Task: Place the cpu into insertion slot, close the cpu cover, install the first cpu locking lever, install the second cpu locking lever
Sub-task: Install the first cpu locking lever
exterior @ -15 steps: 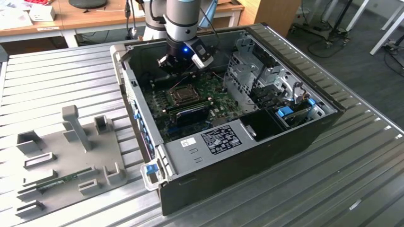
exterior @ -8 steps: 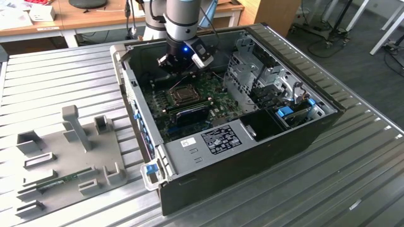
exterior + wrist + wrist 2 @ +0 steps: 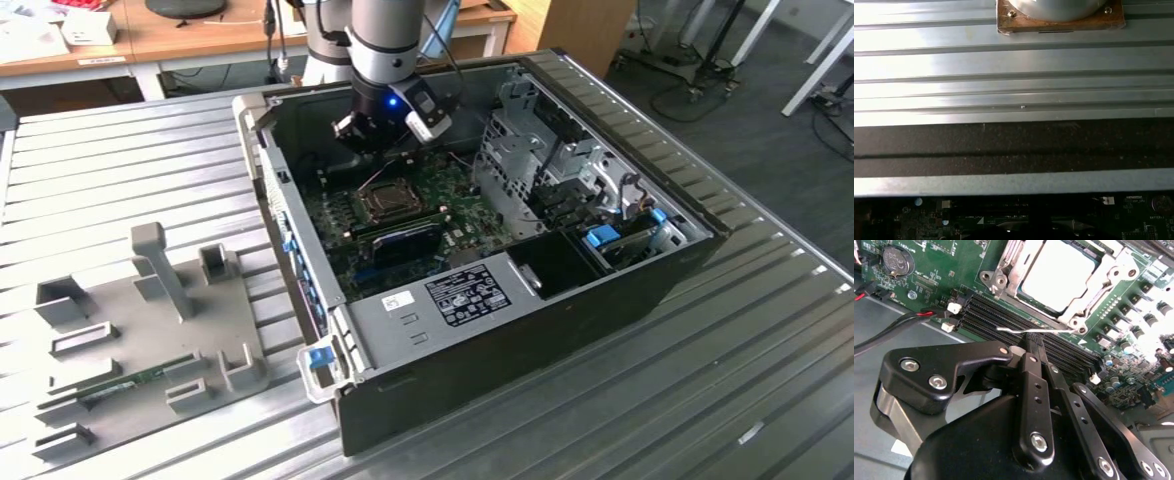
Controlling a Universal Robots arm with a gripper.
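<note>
Watching your end effector (image 3: pixel 1032 342): pressed together, tips at the locking lever (image 3: pixel 1054 330) | lever runs crosswise to it along the socket edge | cpu (image 3: pixel 1056 275) sits just beyond, under shut cpu cover (image 3: pixel 1106 282).

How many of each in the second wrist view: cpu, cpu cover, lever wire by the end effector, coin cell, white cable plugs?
cpu: 1
cpu cover: 1
lever wire by the end effector: 1
coin cell: 1
white cable plugs: 0
Total: 4
</note>
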